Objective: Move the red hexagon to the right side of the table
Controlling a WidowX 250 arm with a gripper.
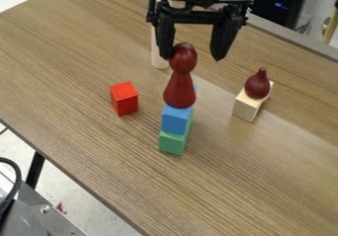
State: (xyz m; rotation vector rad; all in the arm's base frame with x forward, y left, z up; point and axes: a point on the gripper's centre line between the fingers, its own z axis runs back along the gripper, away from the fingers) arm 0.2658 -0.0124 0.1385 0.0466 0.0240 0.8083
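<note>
Below the black pincer (192, 58), fingers parted, a dark-red, round-headed, wooden-looking figurine (180, 89) is supported upright by stacked blue and green blocks (176, 120).

There were seemingly four blocks: one red block (124, 99), one blue (176, 120), one green (173, 142), one pale wooden (246, 108); two dark-red figures, one pawn-shaped (180, 89), one bulb-shaped (257, 87); one pale rod (158, 59).
</note>
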